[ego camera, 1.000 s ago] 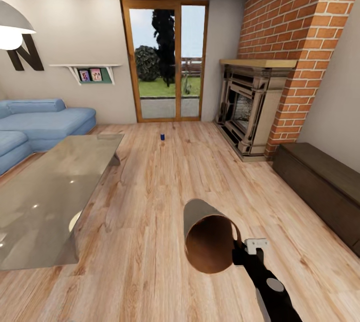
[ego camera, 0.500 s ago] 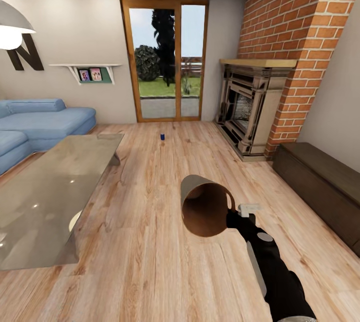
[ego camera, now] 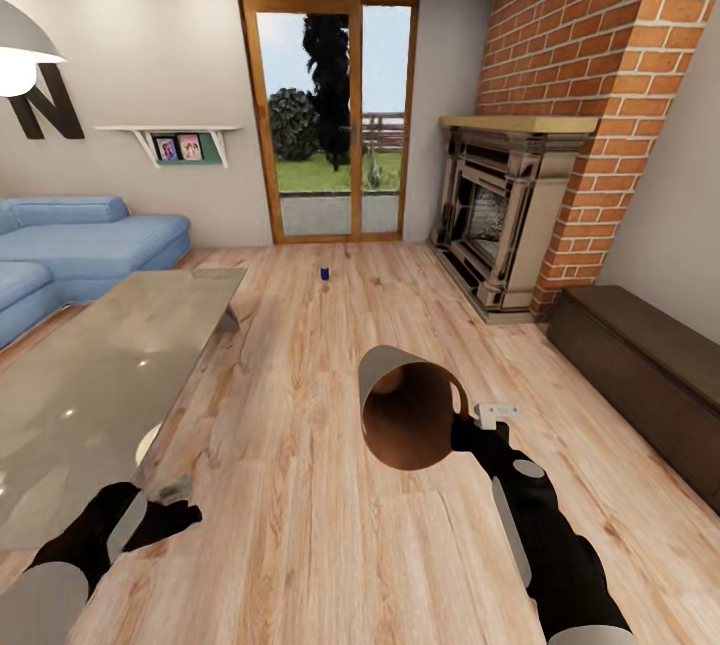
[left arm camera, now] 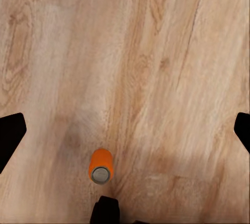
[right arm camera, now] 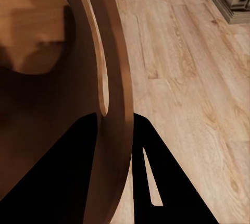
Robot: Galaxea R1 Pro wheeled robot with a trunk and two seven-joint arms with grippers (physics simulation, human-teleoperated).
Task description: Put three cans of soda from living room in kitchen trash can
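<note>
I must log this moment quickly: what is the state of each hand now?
Left hand: open, holding nothing, above an orange soda can on the floor.
Right hand: closed on the trash can rim.

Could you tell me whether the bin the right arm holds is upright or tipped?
Tipped: the bin faces its open mouth toward the head camera, apparently empty.

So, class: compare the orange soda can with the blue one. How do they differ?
The orange can is bright orange; the blue can is dark blue. The orange can lies below the left claw; the blue can sits far off near the glass doors. Both rest on the wooden floor.
</note>
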